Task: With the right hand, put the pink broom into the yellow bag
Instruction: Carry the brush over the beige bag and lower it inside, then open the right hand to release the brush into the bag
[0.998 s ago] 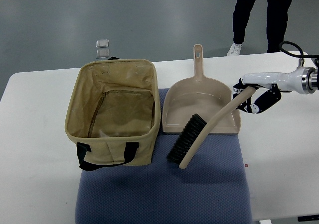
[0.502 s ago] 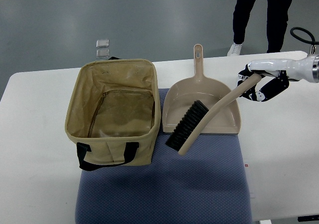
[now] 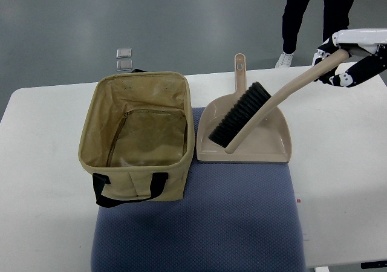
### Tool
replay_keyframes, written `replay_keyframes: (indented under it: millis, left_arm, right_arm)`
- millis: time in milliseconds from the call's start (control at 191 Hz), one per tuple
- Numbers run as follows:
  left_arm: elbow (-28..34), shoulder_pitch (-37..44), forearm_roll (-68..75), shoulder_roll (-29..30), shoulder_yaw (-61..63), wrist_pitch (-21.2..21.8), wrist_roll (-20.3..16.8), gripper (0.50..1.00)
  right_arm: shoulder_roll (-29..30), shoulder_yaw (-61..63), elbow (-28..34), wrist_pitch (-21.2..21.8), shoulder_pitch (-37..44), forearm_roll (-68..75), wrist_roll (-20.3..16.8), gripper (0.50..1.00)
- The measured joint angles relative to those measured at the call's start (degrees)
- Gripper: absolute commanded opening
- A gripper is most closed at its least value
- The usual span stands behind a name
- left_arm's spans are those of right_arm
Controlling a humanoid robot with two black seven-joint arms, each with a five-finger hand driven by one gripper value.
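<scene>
My right hand [image 3: 338,59] is shut on the handle end of the pink broom [image 3: 260,110] and holds it in the air at the upper right. The broom slopes down to the left, its black bristles [image 3: 237,114] hanging over the pink dustpan [image 3: 266,145]. The yellow bag [image 3: 140,134] stands open on the left half of the blue mat [image 3: 242,223], one black handle at the near side and the other at the far side. The bag is empty inside. The left arm is out of view.
The white table [image 3: 344,181] carries the mat, bag and dustpan. A person's legs [image 3: 302,12] stand behind the table at the top right. Two small clear objects [image 3: 124,57] lie on the floor behind the bag.
My right hand has risen and moved to the upper right with the broom. The brush head has lifted off the mat and swung up over the dustpan.
</scene>
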Motion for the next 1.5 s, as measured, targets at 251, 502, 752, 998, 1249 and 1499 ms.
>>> replay_keyframes:
  millis: [251,502,752,998,1249,1499]
  left_arm:
    - [-0.04,0.00,0.09,0.00,0.00,-0.05,0.00,1.000]
    - [-0.05,0.00,0.09,0.00,-0.03,-0.06,0.00,1.000]
    - [-0.05,0.00,0.00,0.00,-0.09,-0.13,0.00,1.000]
    - [-0.03,-0.01,-0.02,0.00,-0.10,-0.14,0.00,1.000]
    - [0.00,-0.01,-0.02,0.00,-0.06,-0.15,0.00,1.000]
    - [0.13,0.01,-0.07,0.00,0.00,-0.15,-0.01,1.000]
  right_arm:
    - [2.21,0.03,-0.86,-0.34,4.58,2.30,-1.69,0.500]
    - [15.80,-0.04,-8.50,-2.13,6.90,2.29,-4.45,0.500]
    - [30.84,-0.91,-20.47,-2.53,9.05,1.45,-4.80,0.500]
    - [41.31,-3.66,-27.22,-2.53,9.16,-0.45,-5.35,0.500]
    - [47.86,-6.01,-31.85,-2.63,8.52,-3.16,-5.35,0.500]
    - [51.05,-6.73,-35.00,-2.66,7.55,-4.94,-5.03,0.917]
